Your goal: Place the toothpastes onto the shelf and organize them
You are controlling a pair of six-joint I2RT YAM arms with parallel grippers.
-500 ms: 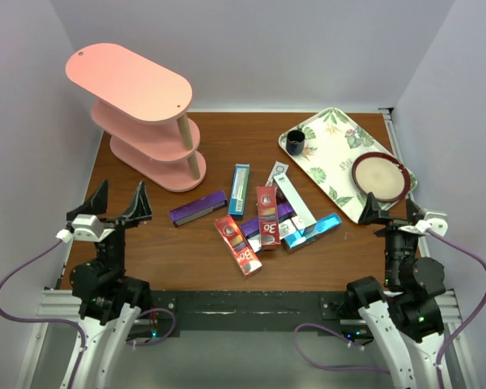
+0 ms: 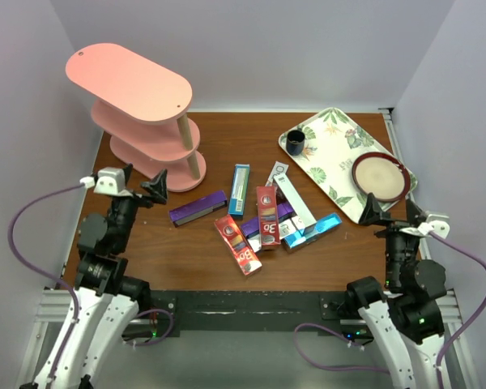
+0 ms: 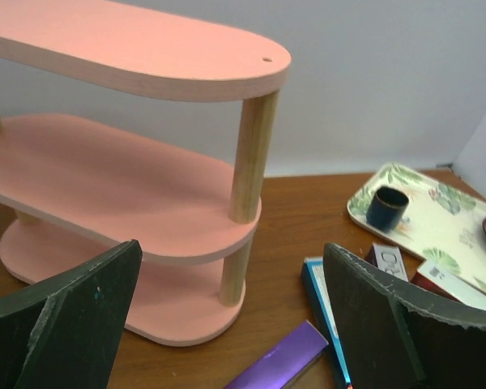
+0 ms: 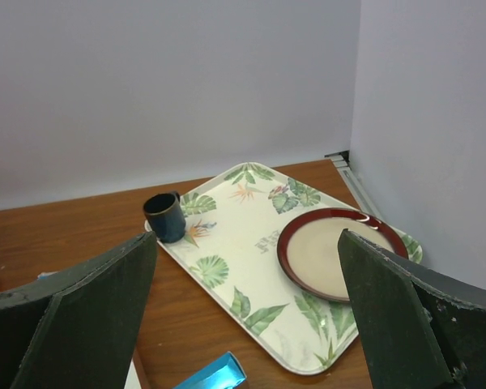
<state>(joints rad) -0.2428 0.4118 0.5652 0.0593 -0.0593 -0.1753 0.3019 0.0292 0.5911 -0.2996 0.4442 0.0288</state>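
The pink three-tier shelf (image 2: 142, 113) stands at the table's far left and holds nothing; it fills the left half of the left wrist view (image 3: 121, 186). Several toothpaste cartons lie in a loose pile mid-table: a purple one (image 2: 198, 207), a teal one (image 2: 240, 189), red ones (image 2: 267, 215) (image 2: 237, 244), a silver-white one (image 2: 294, 203) and a blue one (image 2: 312, 231). My left gripper (image 2: 138, 188) is open and empty, just left of the purple carton (image 3: 282, 358) and in front of the shelf. My right gripper (image 2: 386, 211) is open and empty at the near right.
A leaf-patterned tray (image 2: 328, 158) at the far right carries a dark cup (image 2: 296, 143) and a red-rimmed plate (image 2: 381, 177). Walls close in on the left, back and right. Bare wood lies between the pile and the near edge.
My left arm has reached forward and to the right, from the near left edge toward the shelf's base and the purple carton. The right arm and the cartons have not moved.
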